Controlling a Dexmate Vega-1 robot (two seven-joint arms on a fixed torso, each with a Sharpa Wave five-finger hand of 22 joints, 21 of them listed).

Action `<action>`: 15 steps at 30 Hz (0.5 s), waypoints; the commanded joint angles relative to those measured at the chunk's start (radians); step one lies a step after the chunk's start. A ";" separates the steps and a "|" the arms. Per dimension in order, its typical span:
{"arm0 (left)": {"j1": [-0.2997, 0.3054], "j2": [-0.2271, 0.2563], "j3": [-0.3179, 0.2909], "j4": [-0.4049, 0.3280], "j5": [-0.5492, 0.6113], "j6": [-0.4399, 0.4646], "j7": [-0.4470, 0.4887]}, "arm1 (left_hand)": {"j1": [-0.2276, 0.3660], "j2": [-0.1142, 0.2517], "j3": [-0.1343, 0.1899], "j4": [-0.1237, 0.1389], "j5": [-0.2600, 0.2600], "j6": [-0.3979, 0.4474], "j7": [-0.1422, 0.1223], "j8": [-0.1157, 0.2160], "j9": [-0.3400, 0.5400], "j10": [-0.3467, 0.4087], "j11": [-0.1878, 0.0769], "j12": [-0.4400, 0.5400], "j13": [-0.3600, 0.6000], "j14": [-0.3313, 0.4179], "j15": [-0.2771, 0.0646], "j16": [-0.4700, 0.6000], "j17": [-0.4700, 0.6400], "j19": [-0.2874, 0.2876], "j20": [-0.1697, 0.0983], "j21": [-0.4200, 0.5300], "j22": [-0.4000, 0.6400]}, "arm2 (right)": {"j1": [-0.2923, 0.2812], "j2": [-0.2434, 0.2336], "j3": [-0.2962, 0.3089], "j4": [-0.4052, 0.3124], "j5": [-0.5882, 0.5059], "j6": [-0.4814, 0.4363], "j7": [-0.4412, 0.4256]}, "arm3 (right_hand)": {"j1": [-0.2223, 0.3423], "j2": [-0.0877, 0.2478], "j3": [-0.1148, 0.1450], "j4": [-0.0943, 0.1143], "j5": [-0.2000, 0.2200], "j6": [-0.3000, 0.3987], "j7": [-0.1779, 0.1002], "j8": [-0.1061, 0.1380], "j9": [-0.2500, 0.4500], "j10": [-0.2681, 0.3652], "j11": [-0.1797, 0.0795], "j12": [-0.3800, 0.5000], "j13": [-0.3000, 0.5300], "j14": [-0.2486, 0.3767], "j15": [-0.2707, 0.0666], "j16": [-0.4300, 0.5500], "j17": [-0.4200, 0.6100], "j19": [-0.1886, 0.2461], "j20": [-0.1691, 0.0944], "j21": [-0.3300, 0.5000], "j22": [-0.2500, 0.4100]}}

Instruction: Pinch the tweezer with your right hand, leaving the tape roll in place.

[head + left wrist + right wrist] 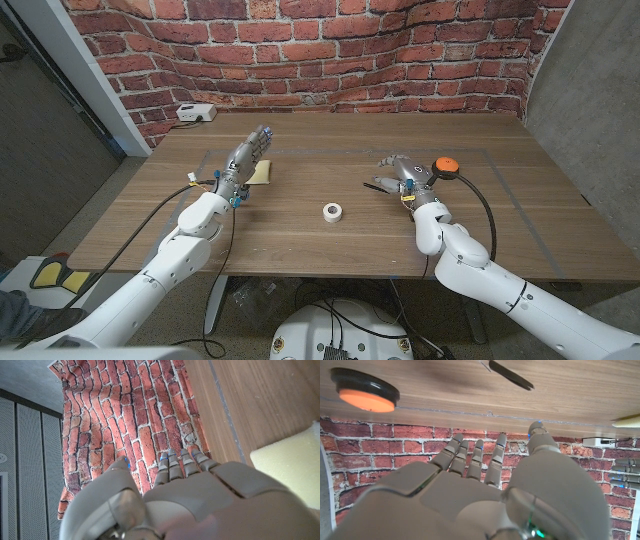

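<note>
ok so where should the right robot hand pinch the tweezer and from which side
Probably mid-length on the tweezer, across its narrow width, coming down from above. It's a thin dark strip lying flat on the table, so the sides offer little to catch. The right robot hand is right beside it; the tape roll sits well clear.

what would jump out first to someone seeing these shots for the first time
The red brick wall behind the wooden table, then the two white arms, each robot hand raised with fingers apart: left robot hand, right robot hand. A small white tape roll sits between them, and an orange-topped button lies beside the right robot hand, near the dark tweezer.
</note>
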 commanded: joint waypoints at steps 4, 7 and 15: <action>0.007 0.009 0.003 -0.014 -0.006 0.018 -0.002 | 0.019 -0.004 0.021 -0.002 0.005 0.008 -0.002 -0.002 0.003 0.004 -0.003 -0.004 0.005 0.007 -0.003 -0.003 0.002 -0.010 0.003 -0.006 0.003 | 0.032 0.030 -0.033 0.051 0.060 -0.039 -0.028 | 0.002 0.002 -0.004 -0.003 0.000 0.047 -0.026 0.017 0.005 0.019 -0.016 0.002 0.005 0.026 -0.001 0.006 0.001 0.015 0.007 -0.001 0.005; 0.016 0.011 -0.001 -0.022 -0.006 0.015 0.002 | 0.022 -0.005 0.027 -0.002 0.004 0.007 -0.003 -0.003 0.003 0.003 -0.003 -0.005 0.005 0.005 -0.004 -0.004 0.002 -0.014 0.008 -0.008 0.004 | 0.041 0.033 -0.047 0.053 0.061 -0.061 -0.024 | 0.004 0.001 -0.005 -0.004 0.000 0.057 -0.035 0.019 0.005 0.024 -0.020 0.003 0.005 0.032 -0.001 0.007 0.001 0.019 0.006 0.000 0.005; 0.028 0.016 -0.010 -0.028 -0.012 0.018 0.011 | 0.029 -0.007 0.041 -0.003 0.003 0.008 -0.006 -0.004 0.003 0.002 -0.001 -0.006 0.006 -0.001 -0.005 -0.007 0.002 -0.025 0.010 -0.011 0.004 | 0.065 0.073 -0.120 0.082 -0.011 -0.150 -0.076 | -0.001 -0.006 -0.012 -0.003 -0.001 0.061 -0.041 0.017 0.004 0.024 -0.018 0.003 0.005 0.036 0.006 0.007 0.002 0.024 0.014 0.001 0.005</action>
